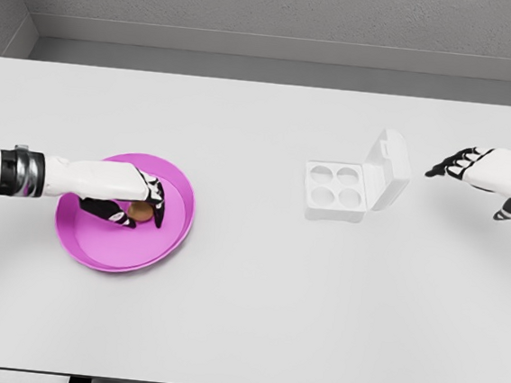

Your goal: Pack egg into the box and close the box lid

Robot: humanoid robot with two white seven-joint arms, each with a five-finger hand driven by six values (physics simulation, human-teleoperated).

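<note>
Down on the white desk [243, 317], a round pink plate [87, 246] well to the left of the egg box [336, 192]. Inside the plate, toward its right half, a brown egg [140, 211], lying on the plate floor and not yet in the box. Over that egg, the left hand [128, 199], reaching in from the left edge on a white forearm with a dark and metallic wrist band. Dark fingers [156, 207] curled down around the egg, one on the side nearer the box and others on the near side, closing on it; cannot tell whether lifted off the plate or resting on it. Box itself white, with four round cups, all unfilled, and lid [386, 171] swung up and tilted back on the right side of the tray, standing open. Right of the box and slightly farther back, the right hand [475, 167], hanging apart from the lid without touching it, fingers [442, 169] loosely extended toward the box and holding nothing.
</note>
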